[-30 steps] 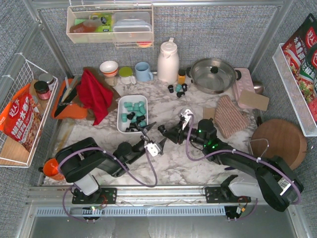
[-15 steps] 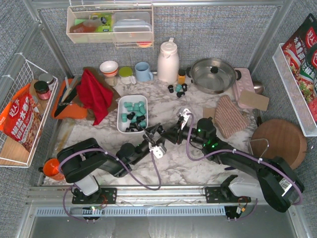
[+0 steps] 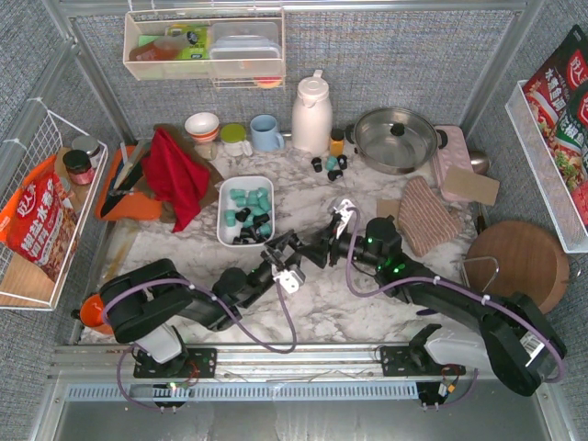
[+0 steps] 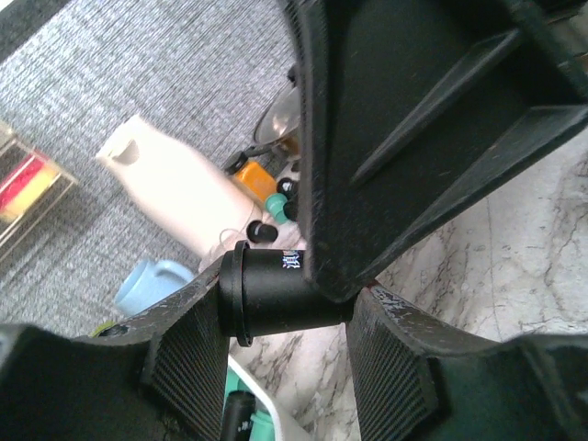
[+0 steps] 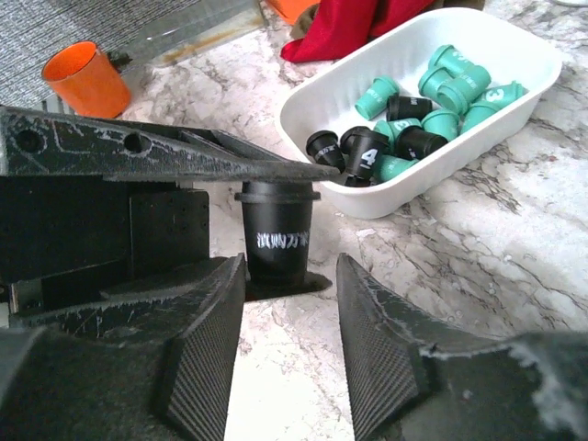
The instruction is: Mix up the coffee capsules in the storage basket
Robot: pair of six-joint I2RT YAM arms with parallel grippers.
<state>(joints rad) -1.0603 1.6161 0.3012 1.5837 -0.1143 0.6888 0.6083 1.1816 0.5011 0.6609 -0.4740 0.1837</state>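
The white storage basket [image 3: 226,215] holds several teal and black coffee capsules [image 3: 248,209], which also show in the right wrist view [image 5: 418,110]. My left gripper [image 3: 287,250] is just right of the basket, shut end to end on one black capsule [image 4: 276,296]. That capsule also shows in the right wrist view [image 5: 276,241]. My right gripper [image 3: 312,253] faces it, open, its fingertips on either side just short of the capsule. One right finger [image 4: 404,138] hides the capsule's far end in the left wrist view.
A few loose capsules [image 3: 329,165] lie by the white thermos [image 3: 311,115] and steel pot [image 3: 396,140]. A blue mug [image 3: 266,133], a red cloth [image 3: 175,175] and an orange cup [image 5: 84,78] stand around. A wooden board [image 3: 517,264] is at the right.
My left gripper has closed on the capsule at the right gripper's fingertips. The right arm has barely moved.
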